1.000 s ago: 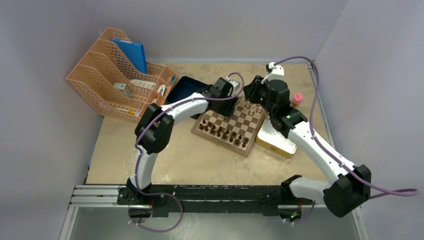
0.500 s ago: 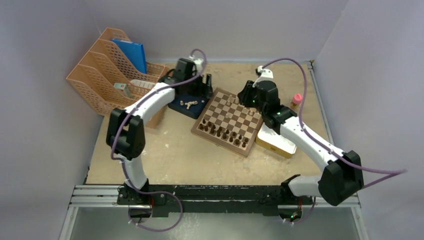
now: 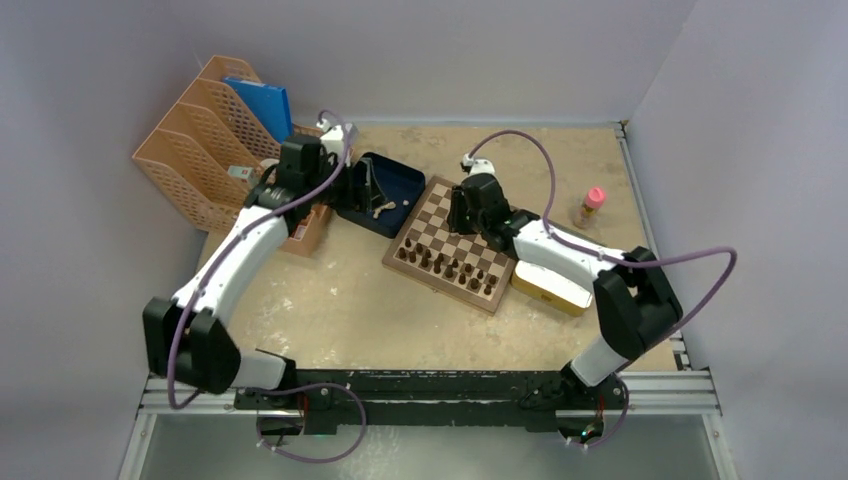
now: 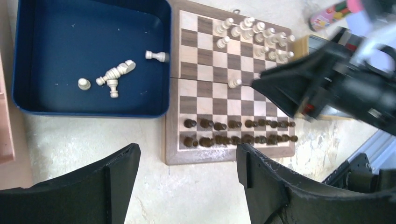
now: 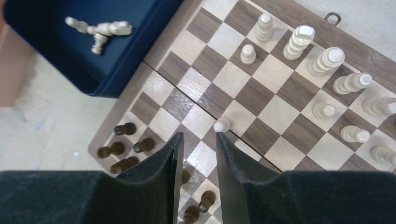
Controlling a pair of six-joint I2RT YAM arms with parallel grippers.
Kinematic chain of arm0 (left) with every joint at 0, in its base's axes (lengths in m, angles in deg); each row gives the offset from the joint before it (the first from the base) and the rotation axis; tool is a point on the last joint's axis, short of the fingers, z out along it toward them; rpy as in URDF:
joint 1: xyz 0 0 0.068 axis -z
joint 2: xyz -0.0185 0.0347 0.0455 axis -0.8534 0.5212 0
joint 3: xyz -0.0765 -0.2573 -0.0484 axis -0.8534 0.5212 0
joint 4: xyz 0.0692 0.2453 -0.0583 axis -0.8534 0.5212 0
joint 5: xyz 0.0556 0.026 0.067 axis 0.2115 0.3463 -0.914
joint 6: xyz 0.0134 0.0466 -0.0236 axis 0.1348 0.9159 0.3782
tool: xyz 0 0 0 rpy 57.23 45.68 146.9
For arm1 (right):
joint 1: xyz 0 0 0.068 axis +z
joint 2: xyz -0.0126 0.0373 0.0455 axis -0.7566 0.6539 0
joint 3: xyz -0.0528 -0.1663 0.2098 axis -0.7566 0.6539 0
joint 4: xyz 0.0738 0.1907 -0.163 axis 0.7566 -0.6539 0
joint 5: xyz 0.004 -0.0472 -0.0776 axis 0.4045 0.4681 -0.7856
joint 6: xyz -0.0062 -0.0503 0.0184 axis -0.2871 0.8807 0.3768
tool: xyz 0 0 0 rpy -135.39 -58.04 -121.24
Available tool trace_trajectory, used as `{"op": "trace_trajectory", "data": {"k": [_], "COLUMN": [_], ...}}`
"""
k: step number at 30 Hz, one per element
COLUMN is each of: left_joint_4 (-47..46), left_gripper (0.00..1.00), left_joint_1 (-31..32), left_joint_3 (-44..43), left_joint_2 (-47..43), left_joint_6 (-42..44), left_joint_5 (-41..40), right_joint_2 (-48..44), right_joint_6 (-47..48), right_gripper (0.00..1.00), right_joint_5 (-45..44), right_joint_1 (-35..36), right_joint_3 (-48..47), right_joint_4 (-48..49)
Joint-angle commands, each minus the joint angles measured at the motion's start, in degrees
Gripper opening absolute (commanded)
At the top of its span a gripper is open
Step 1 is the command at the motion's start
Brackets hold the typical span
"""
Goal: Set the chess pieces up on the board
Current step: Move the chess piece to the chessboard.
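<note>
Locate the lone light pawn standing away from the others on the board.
In the right wrist view, the pawn stands near the middle of the board, just beyond the right gripper.

The board [image 3: 455,241] lies at an angle, with dark pieces [image 3: 450,268] lined along its near edge. Just left of it sits a blue tray [image 3: 403,181] holding a few pale pieces [image 3: 380,209], and the left gripper [image 3: 362,190] is over that tray. The right gripper [image 3: 462,210] hovers above the board's far half.

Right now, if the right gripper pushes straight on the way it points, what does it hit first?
Probably the lone light pawn mid-board, just past the tips of the right gripper and slightly off-centre; otherwise the chessboard square beside it. Depth is unclear.
</note>
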Motion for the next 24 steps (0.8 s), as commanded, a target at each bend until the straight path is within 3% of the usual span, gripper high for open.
{"op": "trace_trajectory", "data": {"k": [1,10,16,24], "left_joint_4": [-1.37,-4.15,-4.42,-4.42], "left_gripper": [0.75,0.77,0.78,0.78], "left_joint_1": [-0.1,-0.1,-0.11,-0.1], "left_joint_3": [6.8,20.51,22.16,22.14], "left_joint_2": [-11.13,-26.89,-28.18,-28.21], "left_joint_6": [3.21,3.76,4.08,4.27], "left_joint_5": [2.78,0.98,1.24,1.66], "right_joint_2": [3.01,8.29,11.25,13.21], "right_joint_6": [0.9,1.63,1.24,0.75], "right_gripper": [0.33,0.33,0.32,0.2], "right_joint_5": [-5.48,-5.39,-5.72,-7.66], "right_joint_1": [0.38,0.48,0.61,0.88], "right_joint_3": [-3.88,-6.75,-7.63,-9.02], "right_joint_4": [-2.32,-4.03,-4.43,-5.76]}}
